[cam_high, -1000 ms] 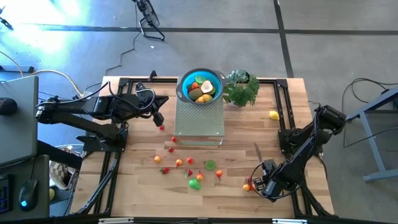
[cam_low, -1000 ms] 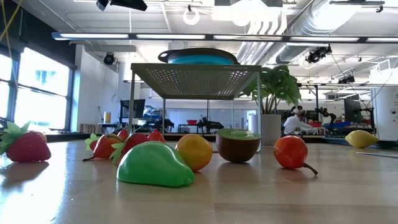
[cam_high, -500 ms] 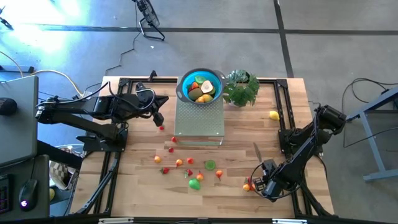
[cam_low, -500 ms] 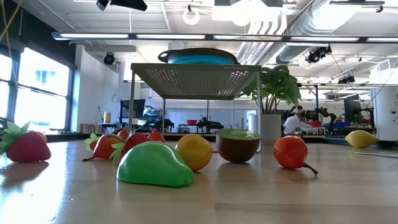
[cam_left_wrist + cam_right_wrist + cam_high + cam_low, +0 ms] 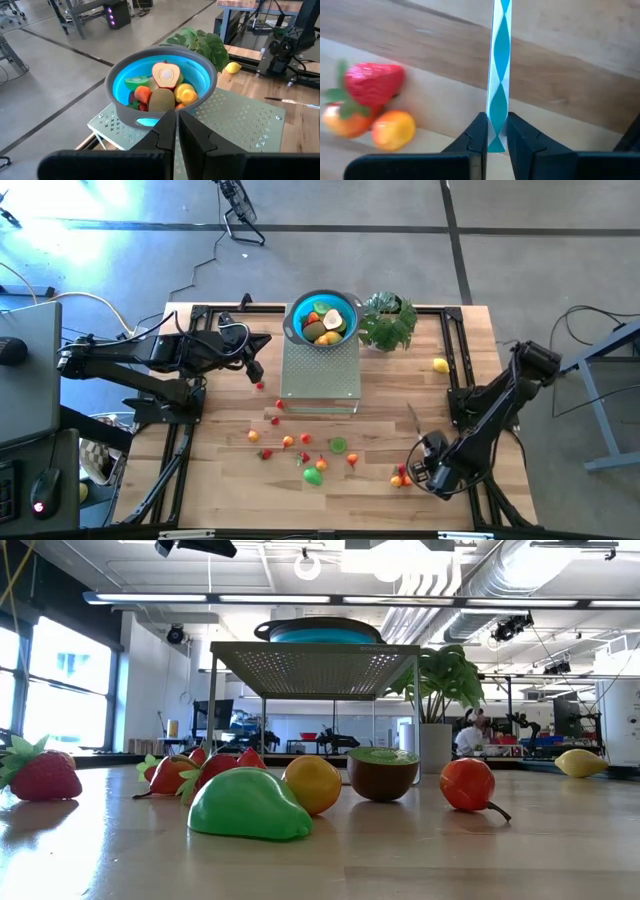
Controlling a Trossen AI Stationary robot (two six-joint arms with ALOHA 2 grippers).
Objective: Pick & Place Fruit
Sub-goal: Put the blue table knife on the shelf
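Low view, nearest the lens: a green fruit (image 5: 247, 805), an orange one (image 5: 313, 784), a halved brown one (image 5: 383, 772), a red one with a stem (image 5: 468, 784) and strawberries (image 5: 40, 773) are seen lying loose on the bench (image 5: 320, 860), exactly as they lay a second ago; neither arm is shown here.

In the high view the only change is found at the lower right of the frame: the right arm has been shifted slightly, its elbow carried a little toward the right edge, while the right gripper (image 5: 422, 468) is kept low beside a small red and orange cluster (image 5: 399, 477). Its jaws are pressed on a thin blue-and-white strip (image 5: 498, 65), not on fruit, so no piece is judged to have been picked up here yet.

Farther up, at the left of the frame, the left gripper (image 5: 256, 370) is held unmoved beside the perforated metal stand (image 5: 320, 378), its jaws pressed together and empty. At the top centre, the blue bowl (image 5: 296, 313) on the stand already holds several fruits (image 5: 165, 90); many remain scattered below it, and a yellow one (image 5: 440, 364) lies apart on the right.

What the strip is cannot be made out, and its far end is cut off in the right wrist view. The cluster's pieces are blurred there. The bowl's contents are hidden in the low view.
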